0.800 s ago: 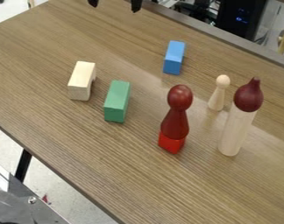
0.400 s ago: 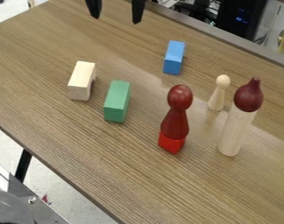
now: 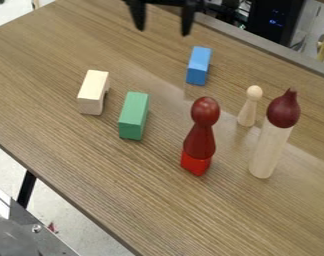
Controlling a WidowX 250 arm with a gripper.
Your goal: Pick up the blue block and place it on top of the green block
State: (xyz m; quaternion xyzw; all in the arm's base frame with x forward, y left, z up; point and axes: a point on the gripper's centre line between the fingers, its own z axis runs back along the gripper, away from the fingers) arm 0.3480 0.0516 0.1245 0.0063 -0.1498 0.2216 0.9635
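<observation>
From where I stand, the blue block (image 3: pixel 199 66) lies flat on the brown wood-grain table (image 3: pixel 225 215), towards its far side. The black gripper (image 3: pixel 163 31) hangs beyond it and slightly to the left, well clear of its surface. Its two fingers are spread apart, with nothing between them.

Nearer to me than the blue block and off to its left is the green block (image 3: pixel 133 116); farther left of it sits a cream block (image 3: pixel 93 93) with a notch in its side. Almost straight towards me from the blue block, a dark red round-headed figure (image 3: pixel 201 137) stands upright on a bright red block (image 3: pixel 195 163). To the right of the blue block and nearer me stands a small pale peg figure (image 3: pixel 249 106). Farther that way is a tall pale cylinder (image 3: pixel 267 152), topped by a dark red, teardrop-shaped piece (image 3: pixel 283 109).
</observation>
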